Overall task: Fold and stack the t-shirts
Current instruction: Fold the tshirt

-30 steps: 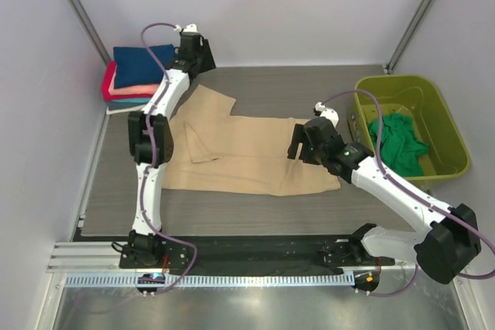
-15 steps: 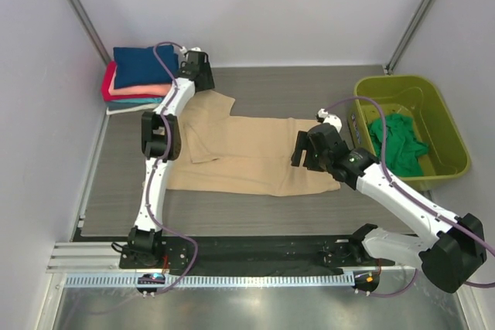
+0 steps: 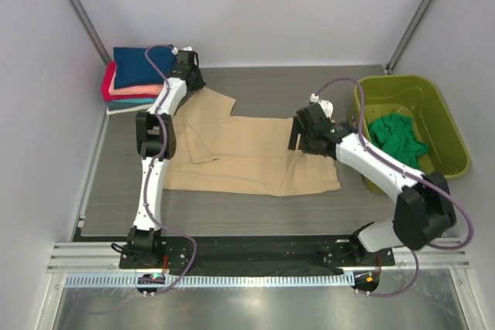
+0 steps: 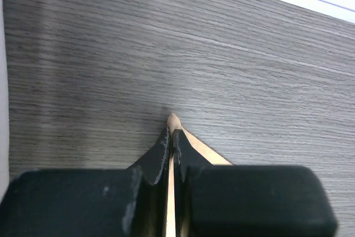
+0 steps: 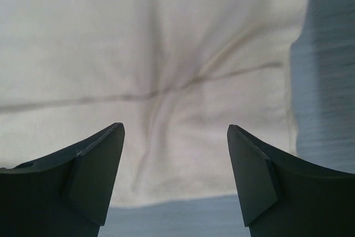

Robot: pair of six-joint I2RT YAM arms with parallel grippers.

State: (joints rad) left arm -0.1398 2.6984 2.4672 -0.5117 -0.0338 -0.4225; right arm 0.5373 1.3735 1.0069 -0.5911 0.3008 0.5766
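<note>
Folded tee stack (image 3: 135,75) done far-left; tan tee (image 3: 247,156) part-folded mid-tabletop (image 3: 263,86), left hand (image 4: 171,137) clamped on its corner, right hand (image 5: 175,127) spread over its other end; green tee (image 3: 398,141) left in tub (image 3: 448,125).

1. The left white-and-black arm (image 3: 151,191) is stretched out long, away from its base.
2. The left black two-finger gripper (image 4: 171,132) is squeezed tight on a thin edge of the tan beige t-shirt (image 4: 202,154).
3. The right white-and-black arm (image 3: 379,169) is bent and reached to the left.
4. The right black two-finger gripper (image 5: 175,131) is held wide apart and pointed down.
</note>
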